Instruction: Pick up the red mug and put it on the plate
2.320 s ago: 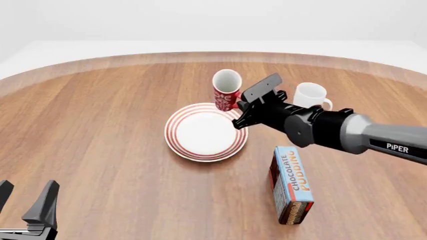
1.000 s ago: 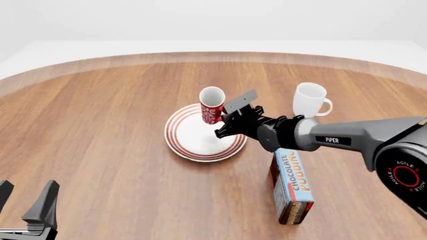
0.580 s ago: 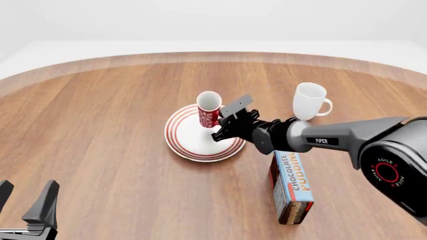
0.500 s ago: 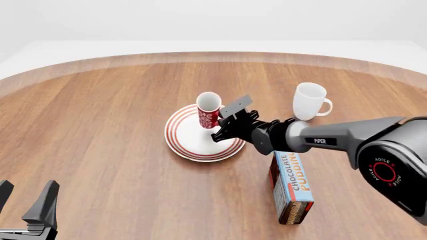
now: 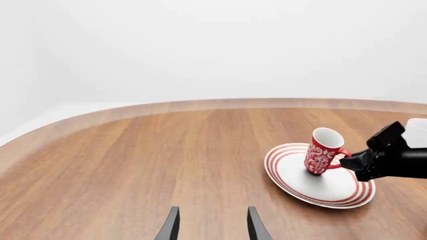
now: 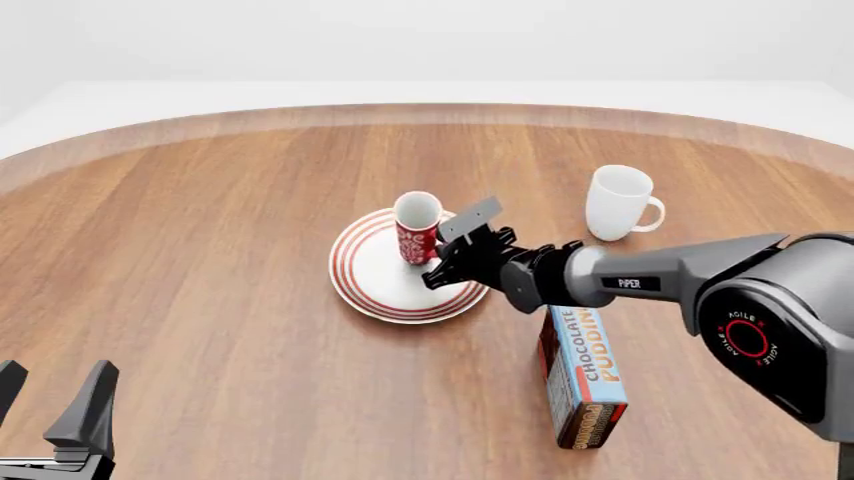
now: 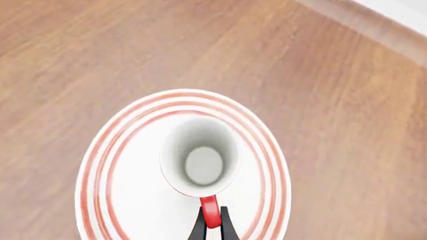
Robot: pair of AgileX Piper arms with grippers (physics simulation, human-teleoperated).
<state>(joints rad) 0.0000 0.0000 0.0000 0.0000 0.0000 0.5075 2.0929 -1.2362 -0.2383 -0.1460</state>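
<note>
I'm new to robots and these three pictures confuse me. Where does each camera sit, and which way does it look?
Front view: fixed above and behind the arms, looking forward and down at the table; shows the right gripper and the left gripper.
Left wrist view: on the left arm, looking along its open fingers toward the plate.
Right wrist view: on the right arm, looking down into the red mug, fingers at its handle.
All three show mug and plate.

Two mugs (image 6: 416, 226) (image 6: 619, 203), one plate (image 6: 367, 285), one box (image 6: 583, 377)
</note>
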